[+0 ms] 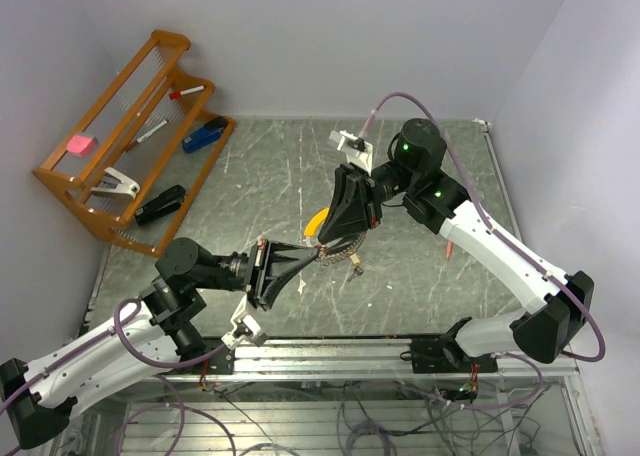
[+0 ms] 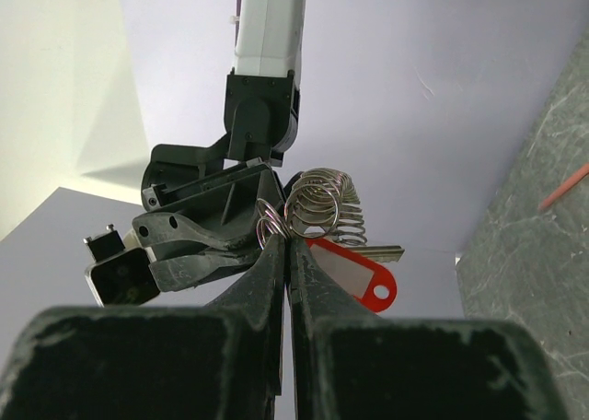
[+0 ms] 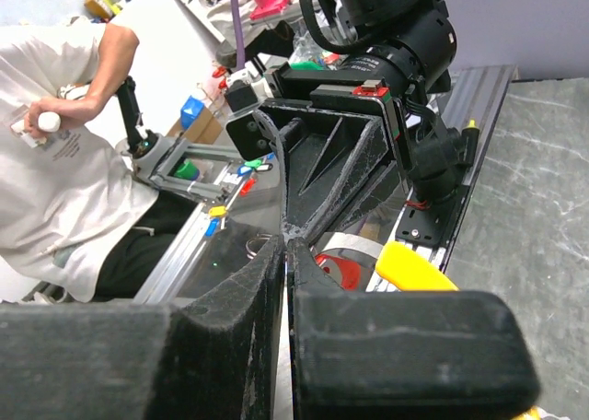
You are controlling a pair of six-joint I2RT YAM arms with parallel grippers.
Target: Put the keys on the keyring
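The keyring (image 1: 338, 253) hangs above the table's middle between both grippers. In the left wrist view its silvery coil (image 2: 324, 204) stands just past my left gripper (image 2: 291, 242), whose jaws are shut on the wire. A red-tagged key (image 2: 361, 274) with a pale blade hangs to the right of the fingers. My right gripper (image 3: 288, 246) meets the left one tip to tip, jaws pressed shut at a small silvery loop (image 2: 267, 225) of the ring. The curved yellow tag (image 3: 411, 269) and the red-tagged key (image 3: 337, 271) show beside its fingers. A brass key can be made out in the left wrist view.
A wooden rack (image 1: 90, 191) at the back left holds staplers, markers and a pink block. A thin red stick (image 1: 450, 246) lies on the grey table right of the grippers. A seated person (image 3: 64, 162) is beyond the table's front rail.
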